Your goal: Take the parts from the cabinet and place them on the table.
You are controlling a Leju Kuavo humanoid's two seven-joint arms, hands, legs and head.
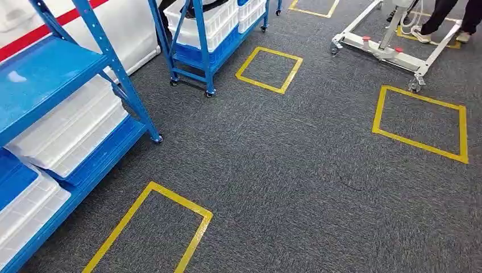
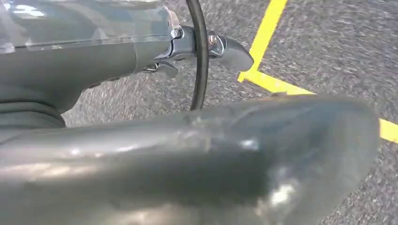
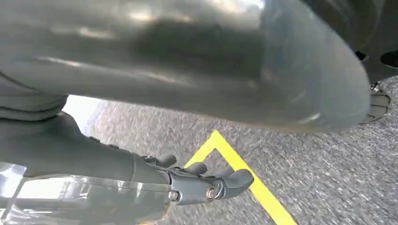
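Note:
The blue cabinet rack (image 1: 51,68) stands at the left of the head view, with white lidded trays (image 1: 68,131) stacked on its lower shelves; I cannot make out any parts inside them. My left hand (image 2: 206,51) hangs over the grey carpet beside a yellow tape line, its fingers stretched out and holding nothing. My right hand (image 3: 202,180) also hangs above the carpet near a yellow tape corner, fingers apart and empty. A thick grey thumb blocks much of each wrist view.
A blue wheeled cart (image 1: 210,34) with white crates stands at the back. A white wheeled frame (image 1: 392,48) and a person's legs (image 1: 449,17) are at the far right. Yellow tape squares (image 1: 420,122) mark the carpet.

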